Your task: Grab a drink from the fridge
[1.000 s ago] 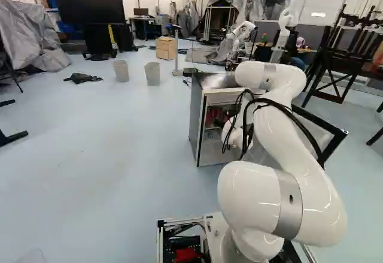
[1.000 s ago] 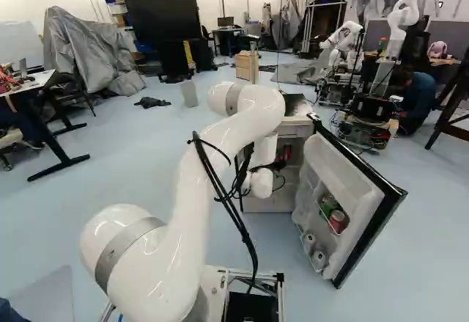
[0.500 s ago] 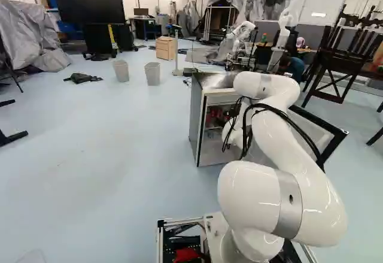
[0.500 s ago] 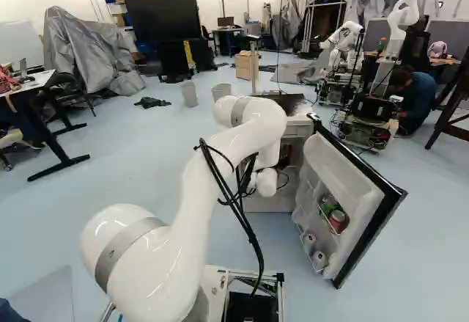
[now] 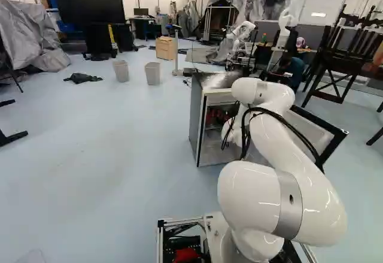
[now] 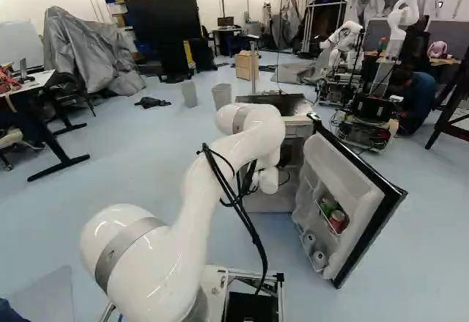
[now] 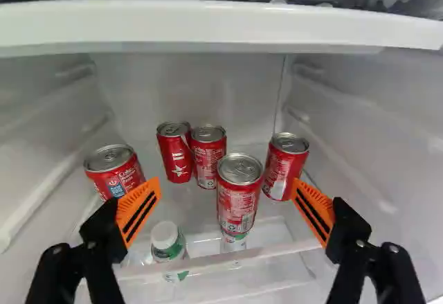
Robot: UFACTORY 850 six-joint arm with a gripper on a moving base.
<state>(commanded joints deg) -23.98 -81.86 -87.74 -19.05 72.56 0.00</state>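
At the mouth of the fridge (image 5: 195, 119), the gripper (image 7: 225, 185) has its fingers wide apart, a front red can (image 7: 237, 203) upright ahead, other red cans (image 7: 176, 157) around it. Door (image 6: 330, 166) open; grasp and removal remain.

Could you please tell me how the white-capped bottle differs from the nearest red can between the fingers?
The bottle has a white cap; the can has a silver metal top. The bottle shows a green-and-white label; the can is mostly red. Both are inside the fridge.
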